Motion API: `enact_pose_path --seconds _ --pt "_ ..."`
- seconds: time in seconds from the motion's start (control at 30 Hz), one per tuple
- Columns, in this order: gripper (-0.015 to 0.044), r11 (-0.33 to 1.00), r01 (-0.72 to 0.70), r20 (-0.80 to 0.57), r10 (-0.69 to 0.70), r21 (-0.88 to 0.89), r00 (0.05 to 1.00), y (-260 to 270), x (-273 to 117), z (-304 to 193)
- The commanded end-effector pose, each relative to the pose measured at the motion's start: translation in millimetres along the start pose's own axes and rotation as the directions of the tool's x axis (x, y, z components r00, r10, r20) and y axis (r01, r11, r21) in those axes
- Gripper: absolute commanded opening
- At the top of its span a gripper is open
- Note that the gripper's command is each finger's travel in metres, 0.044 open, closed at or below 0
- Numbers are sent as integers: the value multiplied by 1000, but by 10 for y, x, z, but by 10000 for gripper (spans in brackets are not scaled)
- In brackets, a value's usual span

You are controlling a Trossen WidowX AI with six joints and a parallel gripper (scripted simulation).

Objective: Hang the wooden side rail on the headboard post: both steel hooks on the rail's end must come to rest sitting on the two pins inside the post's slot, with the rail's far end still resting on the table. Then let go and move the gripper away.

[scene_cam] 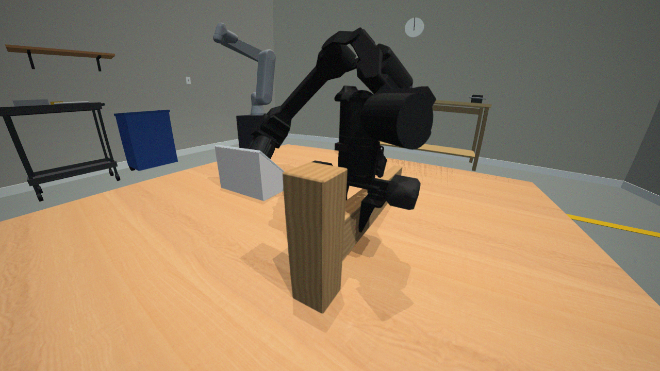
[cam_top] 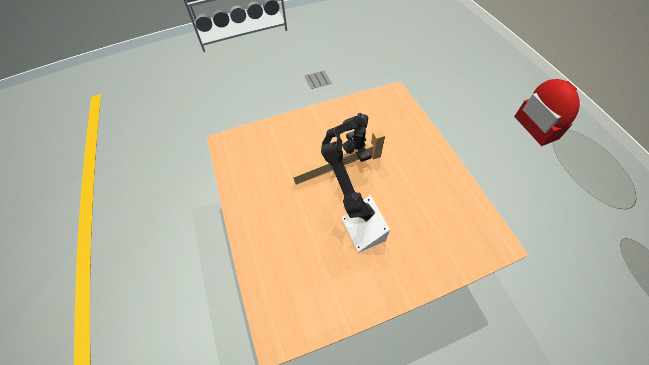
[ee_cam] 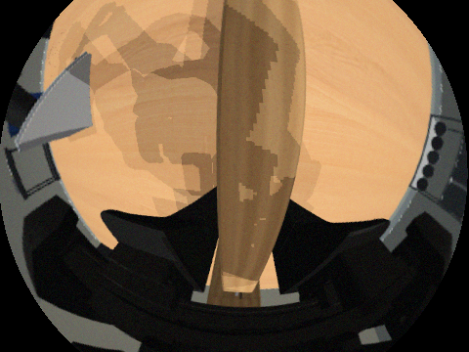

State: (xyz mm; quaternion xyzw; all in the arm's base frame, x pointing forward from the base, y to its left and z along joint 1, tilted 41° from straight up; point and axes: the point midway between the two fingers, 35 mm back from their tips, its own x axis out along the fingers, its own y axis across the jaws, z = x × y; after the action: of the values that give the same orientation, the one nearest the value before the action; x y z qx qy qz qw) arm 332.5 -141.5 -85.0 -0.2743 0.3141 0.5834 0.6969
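Note:
The long wooden side rail [cam_top: 312,173] [scene_cam: 349,237] [ee_cam: 249,122] runs toward the upright headboard post [cam_top: 377,146] [scene_cam: 309,230] [ee_cam: 220,299]. Its far end rests on the table at the left in the top view. Its near end is raised off the table, close beside the post. My gripper [scene_cam: 355,213] [ee_cam: 245,187] is shut on the rail near the post, with one finger on each side. A small bit of metal shows between the rail's end and the post in the wrist view; the hooks' seating, the slot and the pins are hidden.
The arm's white wedge-shaped base [cam_top: 365,229] [scene_cam: 240,172] [ee_cam: 70,105] stands on the wooden table [cam_top: 435,226] [scene_cam: 161,286], to one side of the rail. The arm arches over the rail. Shelving, a cart and a blue bin stand away from the table.

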Motion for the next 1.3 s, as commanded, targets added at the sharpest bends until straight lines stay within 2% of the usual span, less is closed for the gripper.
enact_pose_path --seconds 0.0,1.27 --pt "0 1000 7 -9 -7 3 1000 2 -23 -35" --pt "0 1000 7 -8 -7 3 1000 2 41 -35"
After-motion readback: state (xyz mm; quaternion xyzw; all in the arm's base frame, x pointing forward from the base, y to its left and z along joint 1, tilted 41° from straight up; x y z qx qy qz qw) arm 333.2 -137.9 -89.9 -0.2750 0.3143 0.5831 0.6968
